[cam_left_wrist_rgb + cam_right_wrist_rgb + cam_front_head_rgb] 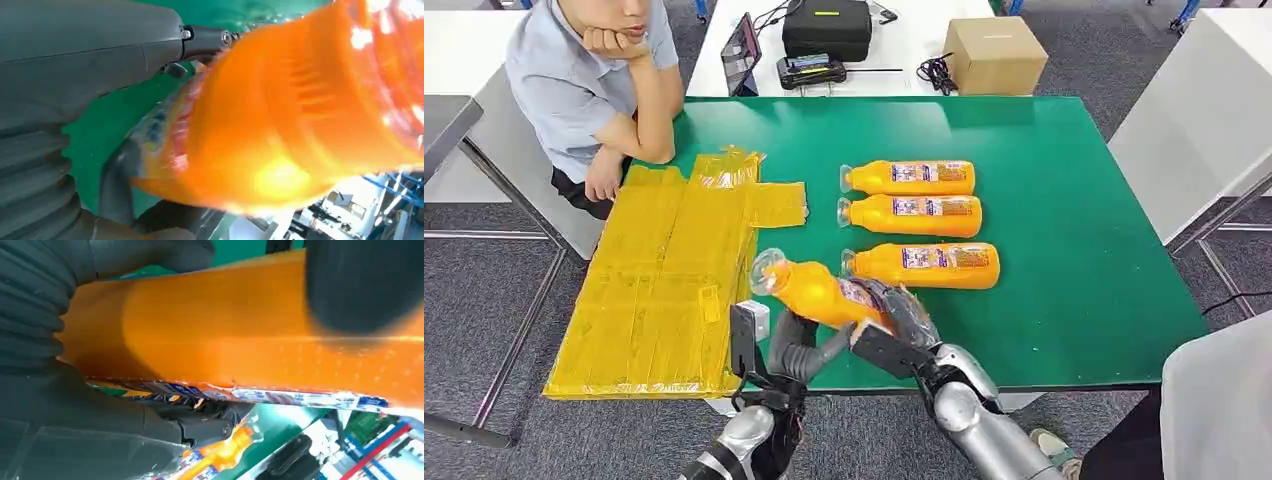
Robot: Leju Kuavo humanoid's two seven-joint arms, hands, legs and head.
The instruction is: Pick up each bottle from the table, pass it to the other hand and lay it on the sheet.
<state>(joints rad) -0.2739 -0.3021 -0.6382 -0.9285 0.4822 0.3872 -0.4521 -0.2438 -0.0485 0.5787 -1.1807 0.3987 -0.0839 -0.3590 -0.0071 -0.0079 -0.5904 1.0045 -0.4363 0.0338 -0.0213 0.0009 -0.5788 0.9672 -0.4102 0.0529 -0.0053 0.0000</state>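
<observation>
The orange plastic juice bottle (pixel 819 293) is held above the green desk (pixel 1074 260), gripped by the right hand (pixel 894 320). The left hand (pixel 799 345) appears spread beneath; it should be closed firmly before release, beside the yellow sheet (pixel 664 280).

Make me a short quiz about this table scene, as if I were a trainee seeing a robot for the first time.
1. How many orange bottles lie on the green table, not counting the held bottle?
2. True or false: the held bottle already rests on the yellow sheet.
3. Which hand grips the held bottle at its labelled end: A) the right hand, B) the left hand, C) the person's hand?

Key:
1. Three; they lie side by side, caps toward the sheet.
2. False; it is in the air near the table's front edge, beside the sheet.
3. A. The left hand is just under the bottle; whether it grips cannot be told.
</observation>
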